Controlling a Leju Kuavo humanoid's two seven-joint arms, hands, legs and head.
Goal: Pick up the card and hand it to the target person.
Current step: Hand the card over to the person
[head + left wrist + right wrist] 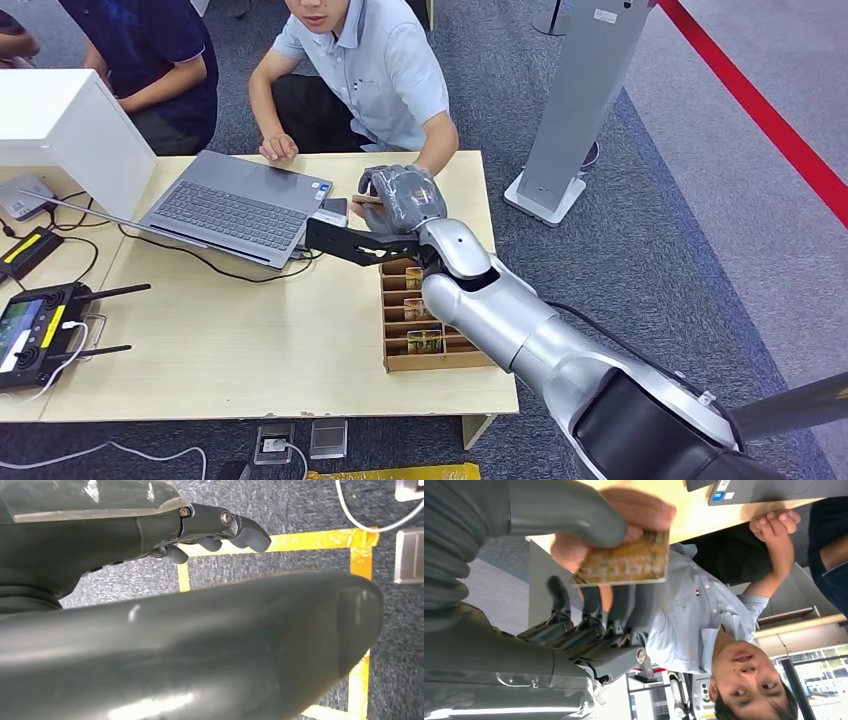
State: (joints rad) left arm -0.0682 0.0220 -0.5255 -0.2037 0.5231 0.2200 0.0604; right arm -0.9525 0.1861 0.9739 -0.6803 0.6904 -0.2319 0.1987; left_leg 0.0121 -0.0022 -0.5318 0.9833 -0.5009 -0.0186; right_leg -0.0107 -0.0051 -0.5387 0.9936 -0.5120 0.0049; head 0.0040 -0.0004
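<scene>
A gold card (624, 562) sits between the thumb and fingers of my right hand (402, 198), which is raised over the far edge of the table (250, 340). A sliver of the card (365, 199) shows at the hand's left side. The person in a light blue shirt (375, 70) crouches just behind the table, and that person's fingers (644, 510) also pinch the card. My left hand (220, 530) hangs over the carpet with loosely bent fingers and nothing in it.
A cardboard tray (393, 310) with slots of more cards lies under my right forearm. A grey laptop (240, 205), a white box (60, 120) and a black remote controller (35, 330) take up the table's left. A second person (150, 50) sits far left; a grey stand (580, 100) is on the right.
</scene>
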